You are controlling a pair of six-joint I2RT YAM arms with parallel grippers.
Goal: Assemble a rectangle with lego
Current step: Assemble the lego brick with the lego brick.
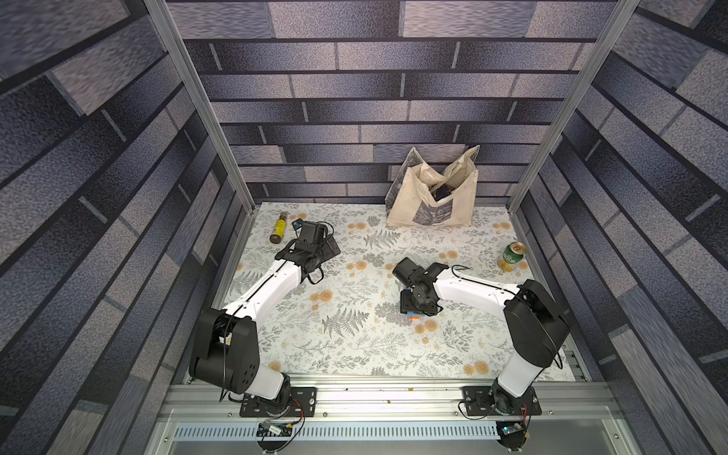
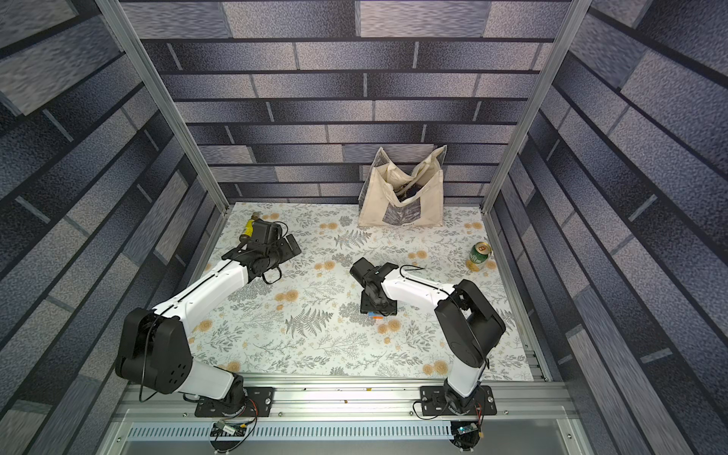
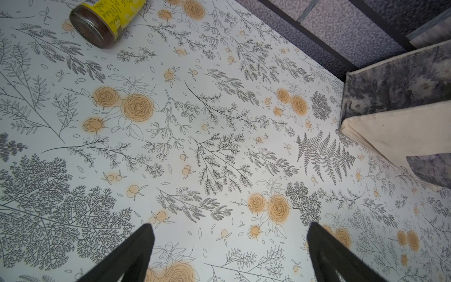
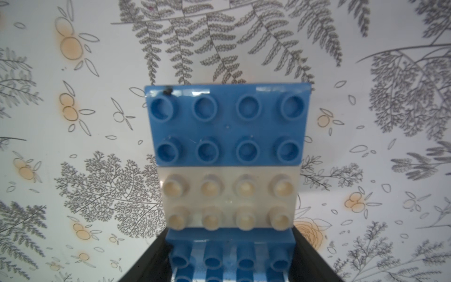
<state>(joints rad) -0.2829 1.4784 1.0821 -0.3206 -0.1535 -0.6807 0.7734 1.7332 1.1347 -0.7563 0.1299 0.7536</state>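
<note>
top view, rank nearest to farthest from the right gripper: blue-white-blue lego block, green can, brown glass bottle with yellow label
1. the blue-white-blue studded lego block, at the right gripper, between its fingers
2. the green metal can, off to its right near the side wall
3. the brown glass bottle with yellow label, lying in the far left corner

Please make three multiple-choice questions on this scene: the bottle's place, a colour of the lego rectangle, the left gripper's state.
1. The bottle lies: A in the bag; B near the far-left corner of the table; C beside the can.
2. The middle band of the rectangle is: A orange; B green; C white.
3. The left gripper is: A open, empty; B shut on the can; C shut on the bottle.
Answers: B, a top view shows it by the left gripper; C, the right wrist view shows blue-white-blue; A, its fingers stand apart over bare table.
</note>
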